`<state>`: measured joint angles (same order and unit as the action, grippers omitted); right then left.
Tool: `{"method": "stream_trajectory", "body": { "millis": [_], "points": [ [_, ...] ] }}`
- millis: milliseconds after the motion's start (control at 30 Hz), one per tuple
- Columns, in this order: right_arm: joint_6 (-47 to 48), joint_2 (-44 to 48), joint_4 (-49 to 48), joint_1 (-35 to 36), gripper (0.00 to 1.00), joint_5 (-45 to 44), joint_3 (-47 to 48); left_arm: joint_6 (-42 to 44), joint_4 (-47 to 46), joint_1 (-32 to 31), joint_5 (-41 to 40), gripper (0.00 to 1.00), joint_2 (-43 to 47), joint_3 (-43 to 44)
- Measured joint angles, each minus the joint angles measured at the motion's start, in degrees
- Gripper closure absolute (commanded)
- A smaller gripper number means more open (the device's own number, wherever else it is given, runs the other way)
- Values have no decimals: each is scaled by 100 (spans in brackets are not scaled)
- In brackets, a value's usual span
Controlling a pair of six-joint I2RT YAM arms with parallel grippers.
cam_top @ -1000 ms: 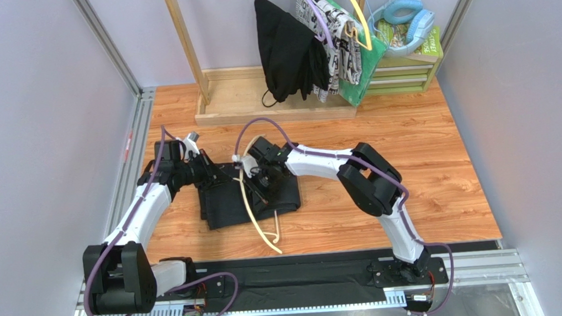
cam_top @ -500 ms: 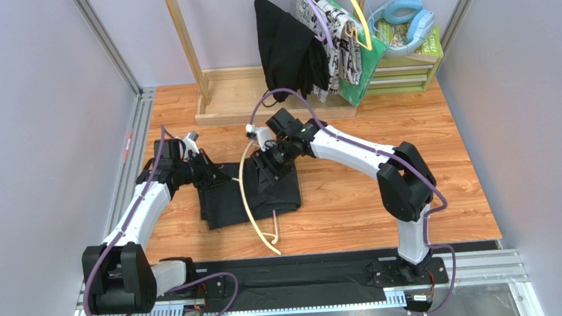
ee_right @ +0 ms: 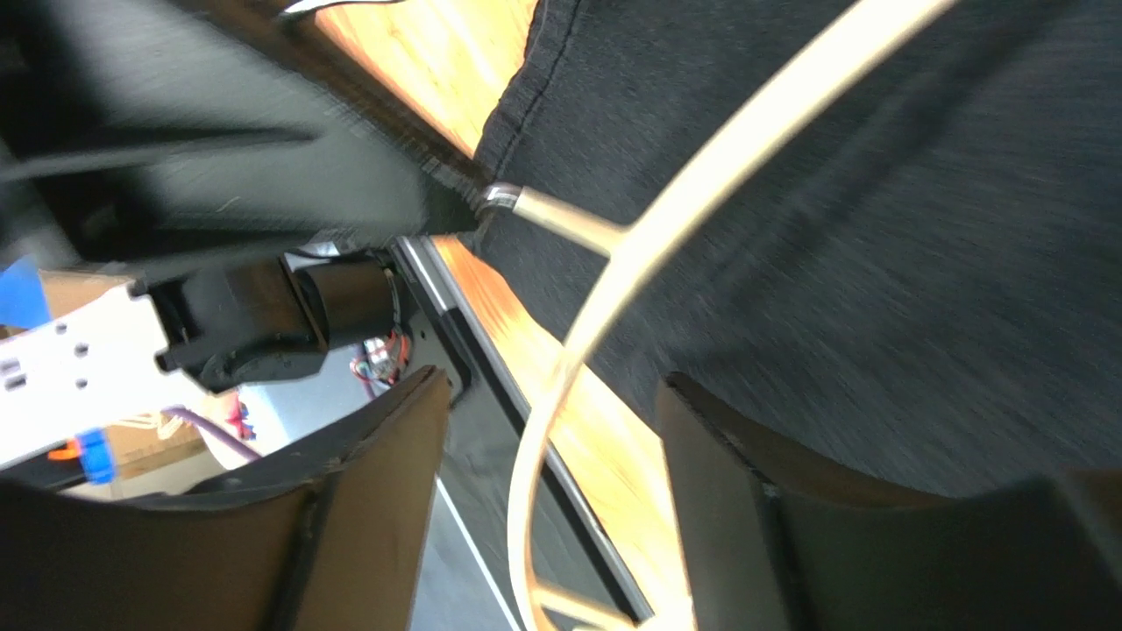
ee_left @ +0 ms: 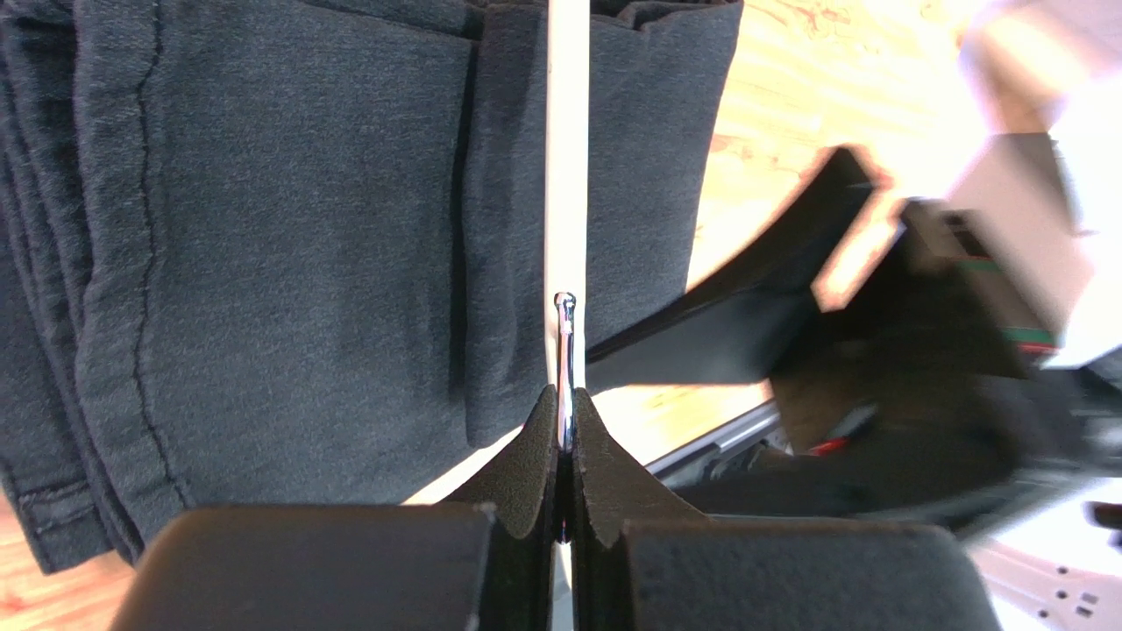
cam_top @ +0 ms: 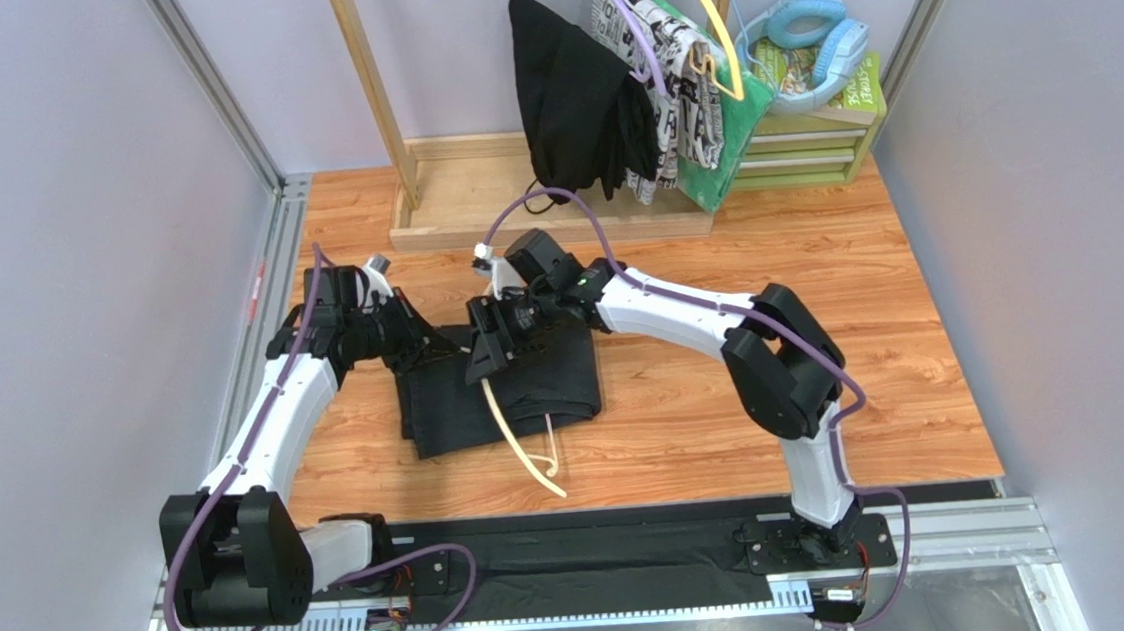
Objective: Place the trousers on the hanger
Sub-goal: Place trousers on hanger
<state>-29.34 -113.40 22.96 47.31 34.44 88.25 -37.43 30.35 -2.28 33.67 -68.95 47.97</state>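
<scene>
The black trousers (cam_top: pixel 507 395) lie folded on the wooden table, filling much of the left wrist view (ee_left: pixel 264 237) and the right wrist view (ee_right: pixel 869 263). The cream hanger (cam_top: pixel 510 433) lies across them, its long arm curving toward the near edge. My left gripper (cam_top: pixel 432 348) is shut on the hanger's thin metal hook (ee_left: pixel 564 342), at the trousers' left side. My right gripper (cam_top: pixel 484 359) stands open just to the right of it, its fingers (ee_right: pixel 382 500) straddling the hanger's arm (ee_right: pixel 580 381) without touching it.
A wooden rack base (cam_top: pixel 544 204) stands at the back, with a black garment (cam_top: pixel 566 97), a patterned cloth (cam_top: pixel 676 58) and a yellow hanger (cam_top: pixel 703 11) hanging over it. Blue headphones (cam_top: pixel 810 33) rest on a box at back right. A metal rail (cam_top: pixel 602 553) runs along the near edge.
My right gripper has opened, let go, and swung up then leftward to the hanger's arm near the hook. The hanger has shifted slightly. The left gripper has held its grip, moving a little up.
</scene>
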Motion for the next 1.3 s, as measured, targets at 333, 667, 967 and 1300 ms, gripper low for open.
{"method": "stream_trajectory", "body": {
  "millis": [333,667,967,1300],
  "points": [
    [-857,-693,-490,76,100,188,210,-125,205,-7,-96,74,44,63],
    [-1792,-514,-2317,-474,100,1438,-728,-184,-793,1036,776,51,1143,-356],
    [-2911,-472,-4028,-890,100,2234,-1460,170,-1303,1019,1246,44,-201,-944],
    [-3309,-339,-4752,-1115,100,2369,-1915,243,-2044,116,1285,43,-1641,-658]
  ]
}}
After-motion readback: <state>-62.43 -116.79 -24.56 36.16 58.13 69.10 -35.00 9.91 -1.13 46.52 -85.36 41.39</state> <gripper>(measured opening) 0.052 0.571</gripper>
